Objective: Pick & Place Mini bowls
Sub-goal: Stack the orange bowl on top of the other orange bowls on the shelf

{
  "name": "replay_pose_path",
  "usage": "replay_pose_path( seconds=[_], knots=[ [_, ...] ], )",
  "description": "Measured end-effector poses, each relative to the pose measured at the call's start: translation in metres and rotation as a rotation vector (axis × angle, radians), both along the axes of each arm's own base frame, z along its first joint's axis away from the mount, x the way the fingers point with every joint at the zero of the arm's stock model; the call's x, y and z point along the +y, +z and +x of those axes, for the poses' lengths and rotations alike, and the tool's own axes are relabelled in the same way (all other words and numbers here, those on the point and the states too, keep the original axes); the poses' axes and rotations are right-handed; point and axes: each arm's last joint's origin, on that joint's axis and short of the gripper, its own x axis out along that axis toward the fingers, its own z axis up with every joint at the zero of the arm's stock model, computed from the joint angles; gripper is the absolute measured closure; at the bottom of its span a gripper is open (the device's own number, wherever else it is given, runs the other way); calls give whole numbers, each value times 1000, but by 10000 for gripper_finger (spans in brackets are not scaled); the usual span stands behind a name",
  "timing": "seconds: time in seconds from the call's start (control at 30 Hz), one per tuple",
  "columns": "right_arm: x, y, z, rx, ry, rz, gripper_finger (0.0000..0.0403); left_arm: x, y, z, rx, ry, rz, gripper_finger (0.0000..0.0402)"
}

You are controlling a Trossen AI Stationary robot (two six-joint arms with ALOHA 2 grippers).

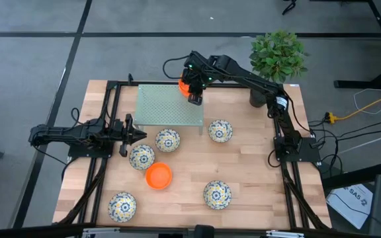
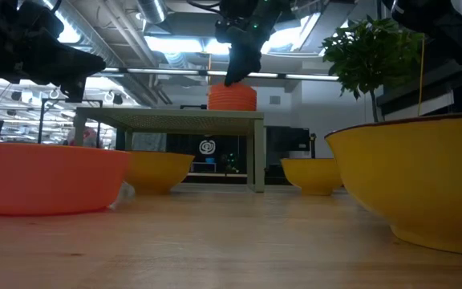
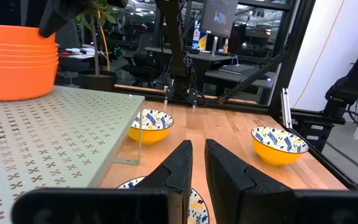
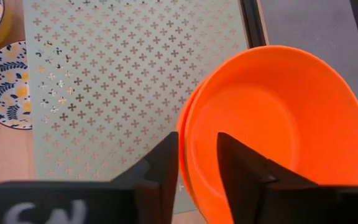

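A stack of orange mini bowls stands on the far right part of the green perforated stand. My right gripper is above it, partly open around the rim of the top orange bowl. One more orange bowl and several blue-and-yellow patterned bowls sit upright on the table. My left gripper hovers at the table's left, shut to a slit, just beside the nearest patterned bowl and touching nothing. My right gripper is astride the top orange bowl's rim, not gripping it, one finger inside the bowl and the other outside. The fingers come from above, pointing down. The bowl sits upright, nested on the stack on the stand.
The potted plant stands at the table's far right corner, close to the right arm. Two patterned bowls lie near the front edge. The stand's legs leave room beneath it. Black frame rails run along both sides.
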Motion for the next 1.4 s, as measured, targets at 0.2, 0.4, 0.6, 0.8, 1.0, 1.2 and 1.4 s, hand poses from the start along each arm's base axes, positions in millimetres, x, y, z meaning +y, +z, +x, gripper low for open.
replay_pose_path(
  seconds=[0.2,0.4,0.6,0.8,1.0,1.2,1.4],
  knots=[
    [1,2,-1,-2,1,-1,255,0,0,0,0,0,0,363],
    [4,18,-8,-44,11,-26,244,0,0,0,0,-1,0,363],
    [4,24,-13,-21,-40,-106,252,0,0,0,0,-1,0,363],
    [5,10,-10,17,-14,-71,322,0,0,0,0,-1,0,363],
    [4,-8,-5,43,26,-33,396,0,0,0,0,0,0,363],
    [5,-1,-4,23,22,-73,374,0,0,0,0,0,0,363],
    [12,27,-6,-73,29,-117,371,0,0,0,0,-1,0,363]
  ],
)
